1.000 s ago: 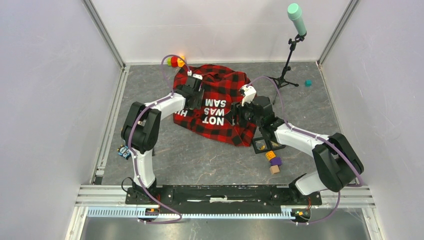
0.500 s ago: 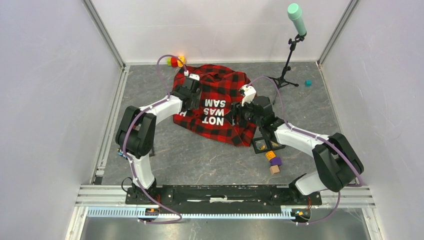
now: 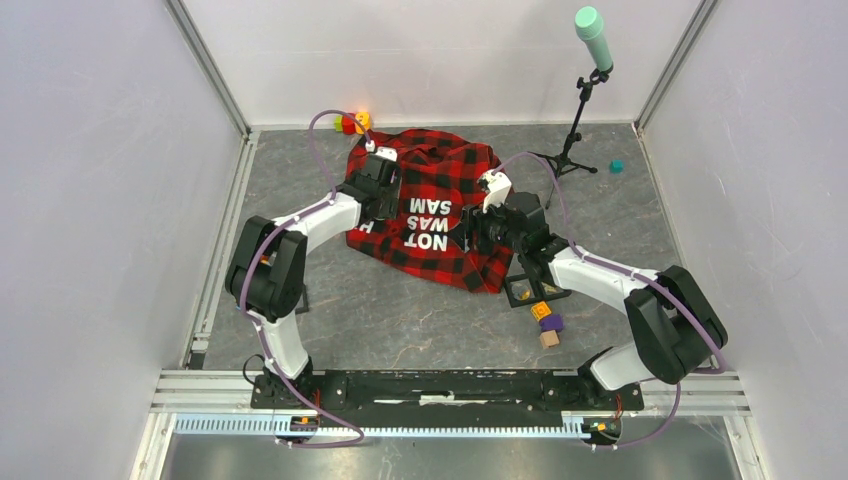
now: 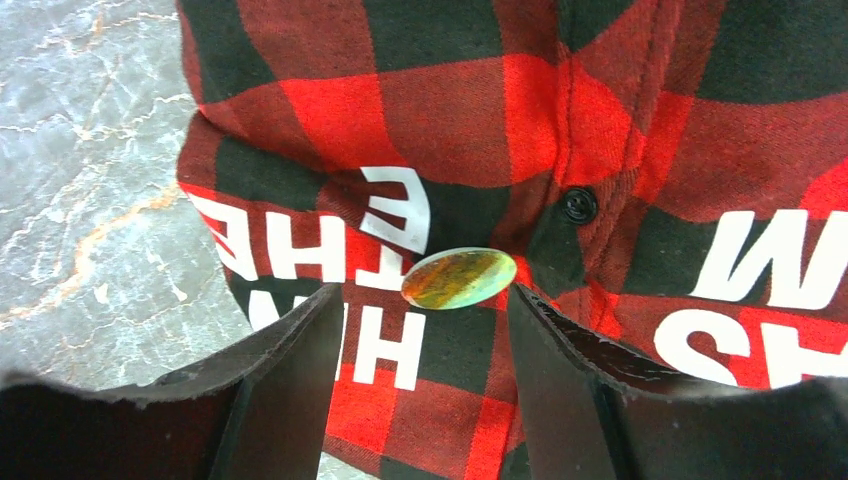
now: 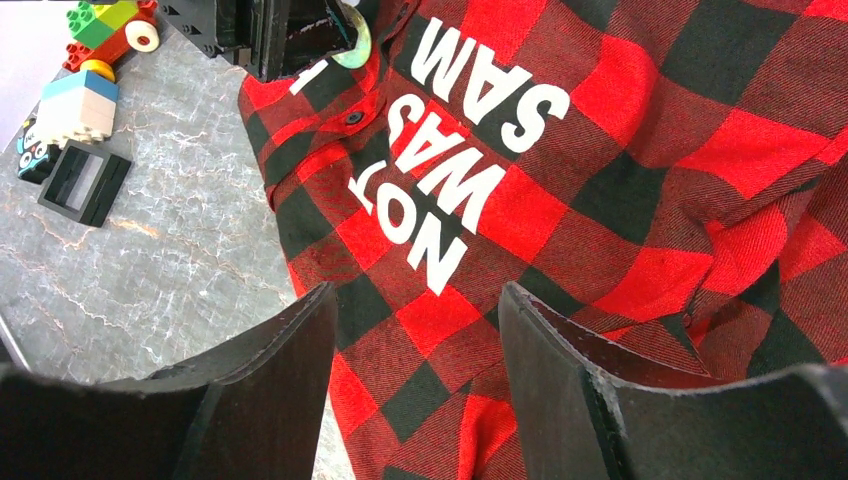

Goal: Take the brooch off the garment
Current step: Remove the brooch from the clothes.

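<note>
- the red-and-black check shirt (image 3: pixel 445 165) lies crumpled on the grey counter (image 3: pixel 400 320), far middle, with its white lettering (image 3: pixel 425 225) facing up
- the brooch (image 4: pixel 458 278) is a greenish-gold oval pinned to the shirt; in the left wrist view it sits just below and left of a black button (image 4: pixel 578 205), right at the edge of the white letters
- left jaws are down over the shirt's left side, spread wide and holding nothing; the brooch sits just past the tips, between them
- its right end is right up against the finger (image 4: pixel 560 400) on the right of that view, can't tell if they actually touch
- right jaws are spread wide too, also empty, hanging over the near right part of the shirt with the "NOT WAS SAM" print ahead of them
- in the right wrist view you only catch a sliver of the brooch at the top edge, tucked by the other arm's black fingers
- other stuff: a black square frame (image 3: pixel 524 288) just off the shirt's near right corner, a few small blocks (image 3: pixel 547 322) beside it, toy blocks (image 3: pixel 350 122) at the shirt's far left corner, a mic stand (image 3: pixel 575 120) and a teal piece (image 3: pixel 616 166) far right
</note>
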`<act>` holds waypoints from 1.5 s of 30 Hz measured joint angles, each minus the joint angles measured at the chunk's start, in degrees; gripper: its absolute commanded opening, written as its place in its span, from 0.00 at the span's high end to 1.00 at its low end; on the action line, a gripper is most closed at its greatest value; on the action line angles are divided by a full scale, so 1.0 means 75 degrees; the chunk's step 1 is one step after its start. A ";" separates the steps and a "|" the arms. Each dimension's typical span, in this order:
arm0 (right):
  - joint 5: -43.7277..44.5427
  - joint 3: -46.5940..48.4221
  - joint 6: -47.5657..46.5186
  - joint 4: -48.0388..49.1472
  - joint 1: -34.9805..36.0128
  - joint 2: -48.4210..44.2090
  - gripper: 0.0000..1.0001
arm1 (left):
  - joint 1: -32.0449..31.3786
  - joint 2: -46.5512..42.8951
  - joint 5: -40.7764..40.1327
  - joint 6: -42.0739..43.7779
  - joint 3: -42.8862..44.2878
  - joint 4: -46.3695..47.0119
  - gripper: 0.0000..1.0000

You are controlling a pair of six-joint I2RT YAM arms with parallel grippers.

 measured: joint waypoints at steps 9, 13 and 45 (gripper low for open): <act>-0.0044 0.0000 0.0003 0.0000 0.0000 0.0044 0.35 | -0.0032 0.0000 0.0507 -0.0099 -0.0058 0.0067 0.36; -0.0096 0.0000 0.0006 0.0000 -0.0015 0.0070 0.35 | -0.0076 0.0015 0.0504 -0.0102 -0.0067 0.0108 0.38; -0.0291 0.0000 0.0119 0.0003 -0.0093 0.0128 0.35 | -0.0105 0.0734 -0.0175 -0.0090 0.0152 0.0408 0.43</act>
